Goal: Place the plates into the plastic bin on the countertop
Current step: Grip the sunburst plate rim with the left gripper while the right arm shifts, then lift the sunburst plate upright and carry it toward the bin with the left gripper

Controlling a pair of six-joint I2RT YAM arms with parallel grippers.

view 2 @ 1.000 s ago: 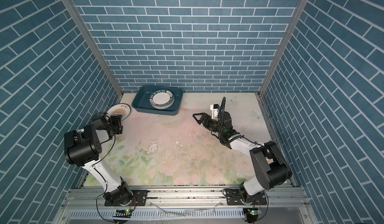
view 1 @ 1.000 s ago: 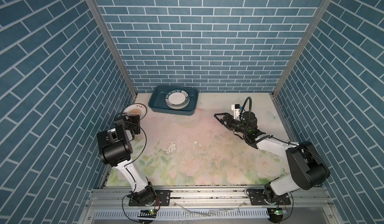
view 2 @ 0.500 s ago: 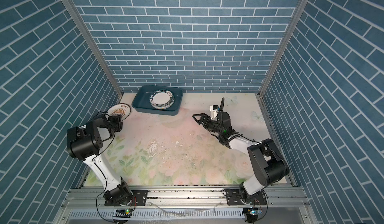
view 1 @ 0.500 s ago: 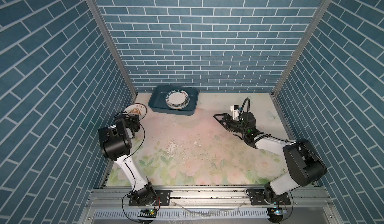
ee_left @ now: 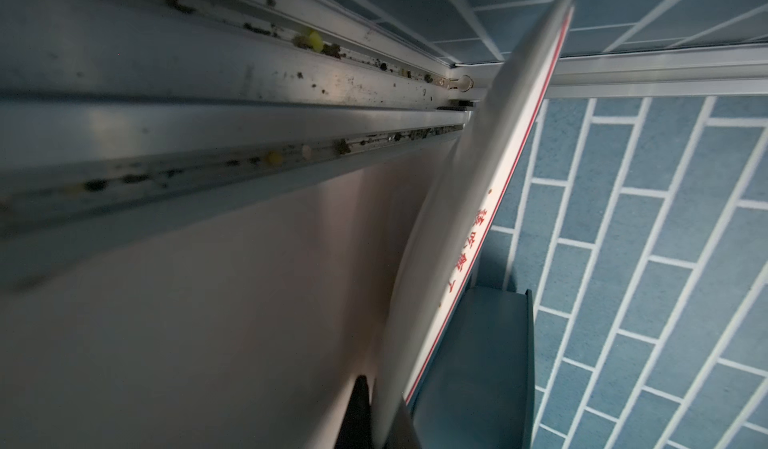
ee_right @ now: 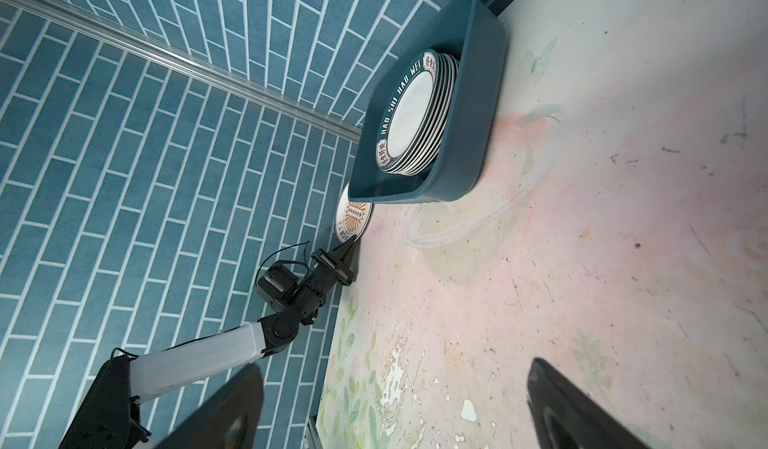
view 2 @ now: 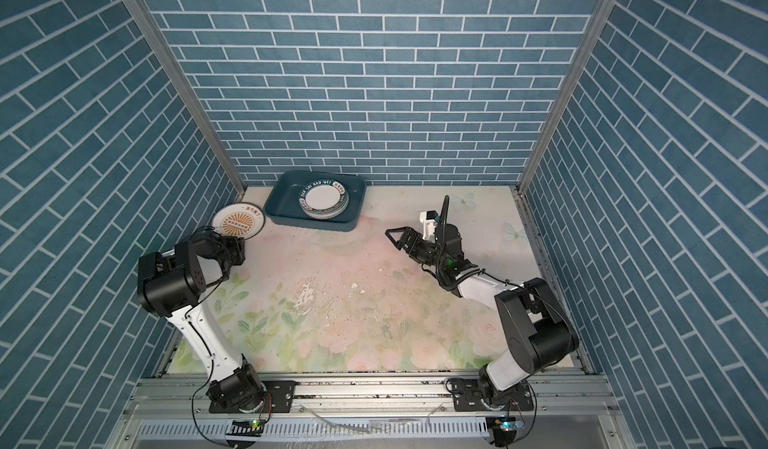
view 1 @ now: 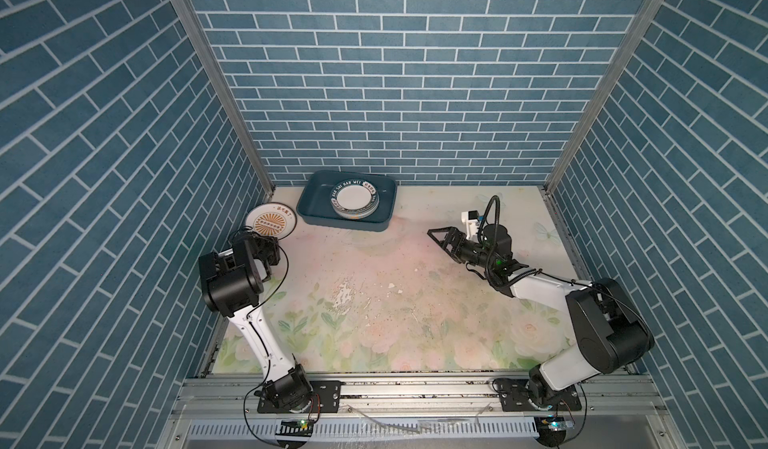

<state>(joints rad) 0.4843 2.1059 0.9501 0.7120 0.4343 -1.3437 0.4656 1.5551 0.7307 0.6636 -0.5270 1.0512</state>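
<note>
The left gripper (view 1: 272, 241) was pinched onto the near rim of the sunburst plate (view 1: 271, 224), which sat tilted at the far-left corner of the countertop (view 1: 395, 301). The grey side rail (ee_left: 208, 126) and the left wall (view 1: 124, 176) crowded it on one side. The plastic bin (view 1: 318, 201) stood just beside it on the other. The bin lay against the far edge, left of middle. A stack of plates (view 1: 355, 200) filled its right half, a white-lettered one on top. Right of middle, the right gripper (view 1: 434, 237) hovered with fingers spread wide, tips toward the bin.
</note>
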